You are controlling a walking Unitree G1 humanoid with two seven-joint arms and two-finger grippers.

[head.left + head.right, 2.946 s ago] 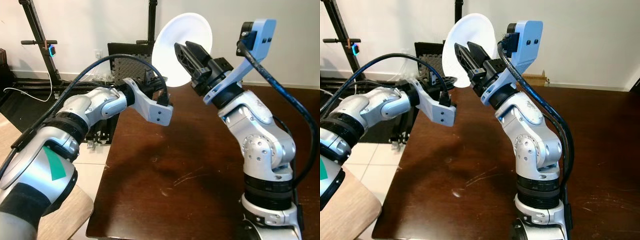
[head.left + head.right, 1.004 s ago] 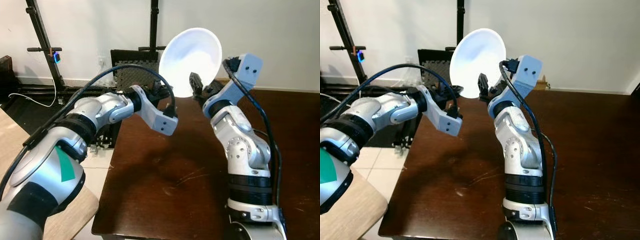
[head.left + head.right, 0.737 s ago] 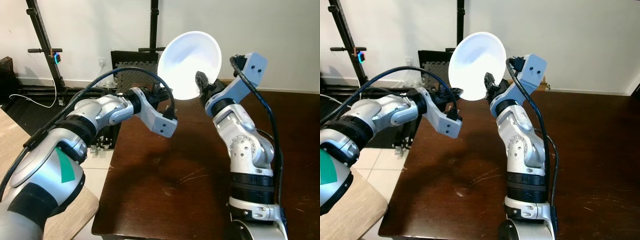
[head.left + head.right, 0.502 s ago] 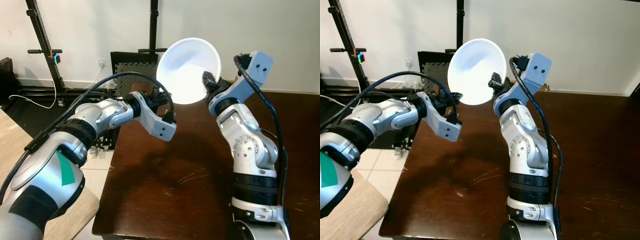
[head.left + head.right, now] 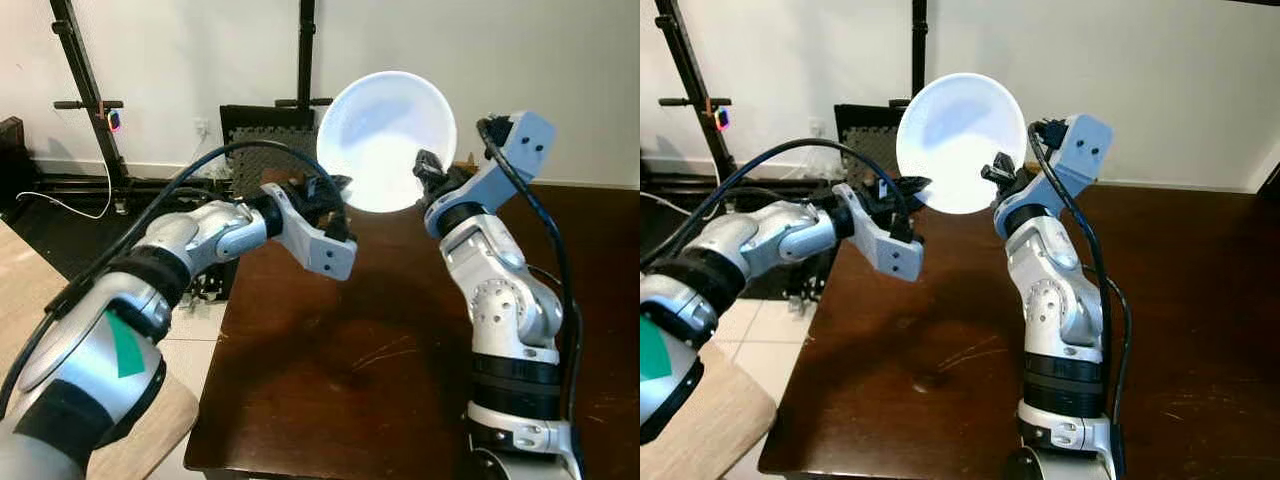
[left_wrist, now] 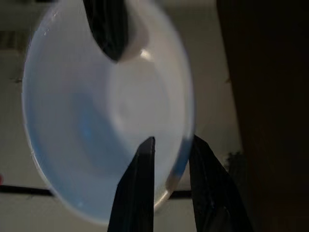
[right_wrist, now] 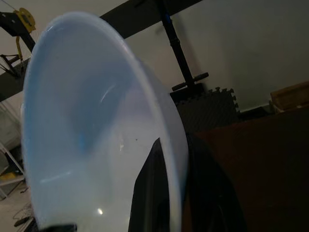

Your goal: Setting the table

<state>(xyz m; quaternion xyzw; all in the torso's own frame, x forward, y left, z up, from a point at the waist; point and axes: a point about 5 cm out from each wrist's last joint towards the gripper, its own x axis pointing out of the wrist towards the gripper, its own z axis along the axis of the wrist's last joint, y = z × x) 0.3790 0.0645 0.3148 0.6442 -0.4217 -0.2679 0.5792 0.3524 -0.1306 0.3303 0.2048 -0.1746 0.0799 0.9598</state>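
White bowl (image 5: 387,140) sits pinched at its lower right rim between my right gripper (image 5: 428,170) fingers, held upright above the dark table's (image 5: 340,340) far left edge. My left gripper (image 5: 333,187) straddles the opposite rim, fingers narrowly parted.

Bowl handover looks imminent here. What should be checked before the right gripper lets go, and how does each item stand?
1. Right gripper pinching the white bowl's rim: ok.
2. Left gripper straddling the opposite rim, one finger either side: ok.
3. Left gripper actually clamped on the rim: cannot tell.
4. Bowl held above the table, not touching it: ok.
5. Bowl level: not ok, tipped nearly on edge.
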